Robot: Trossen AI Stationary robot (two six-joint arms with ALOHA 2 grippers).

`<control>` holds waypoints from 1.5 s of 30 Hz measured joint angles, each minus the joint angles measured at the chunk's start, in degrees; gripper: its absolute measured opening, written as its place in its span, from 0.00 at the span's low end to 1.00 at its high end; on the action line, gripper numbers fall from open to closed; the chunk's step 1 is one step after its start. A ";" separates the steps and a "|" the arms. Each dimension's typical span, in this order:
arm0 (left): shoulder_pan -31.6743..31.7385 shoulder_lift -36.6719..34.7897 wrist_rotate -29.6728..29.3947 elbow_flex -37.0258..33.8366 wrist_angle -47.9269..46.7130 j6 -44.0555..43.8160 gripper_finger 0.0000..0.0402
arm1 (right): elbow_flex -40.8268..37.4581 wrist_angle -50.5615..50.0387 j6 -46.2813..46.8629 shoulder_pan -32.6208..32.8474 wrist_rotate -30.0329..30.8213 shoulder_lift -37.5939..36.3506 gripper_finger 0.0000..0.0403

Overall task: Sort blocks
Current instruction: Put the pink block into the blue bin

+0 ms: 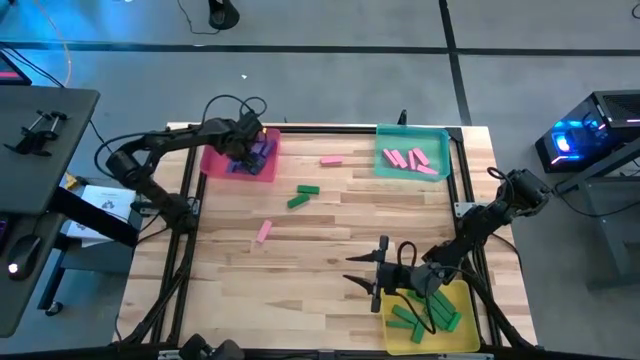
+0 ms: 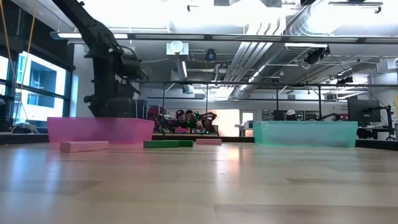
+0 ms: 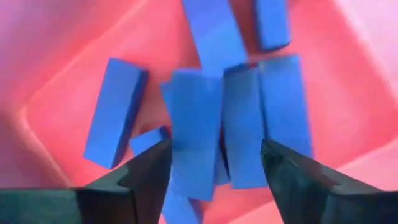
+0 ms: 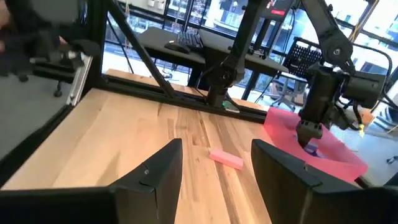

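Note:
Several blue-purple blocks (image 3: 205,124) lie piled in the pink tray (image 1: 215,160) at the table's far left. My left gripper (image 3: 214,168) hangs just above them, pointing down, open, with nothing held. Two pink blocks (image 1: 331,159) (image 1: 263,232) and two green blocks (image 1: 307,189) (image 1: 296,201) lie loose on the table's middle. Pink blocks (image 1: 410,160) lie in the teal tray (image 1: 440,135), green ones (image 1: 410,318) in the yellow tray (image 1: 470,335). My right gripper (image 1: 362,275) stands open and empty, level, beside the yellow tray.
A black frame (image 1: 300,128) runs along the table's edges. Bare wood lies between the loose blocks and the near edge. The right wrist view shows the left arm (image 4: 317,106) over the pink tray (image 4: 323,152) and one pink block (image 4: 225,158) ahead.

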 joint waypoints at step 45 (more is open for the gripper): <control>-83.72 1.52 -36.78 -3.01 -6.45 -76.66 0.56 | 0.17 0.41 0.15 0.04 4.03 0.00 0.44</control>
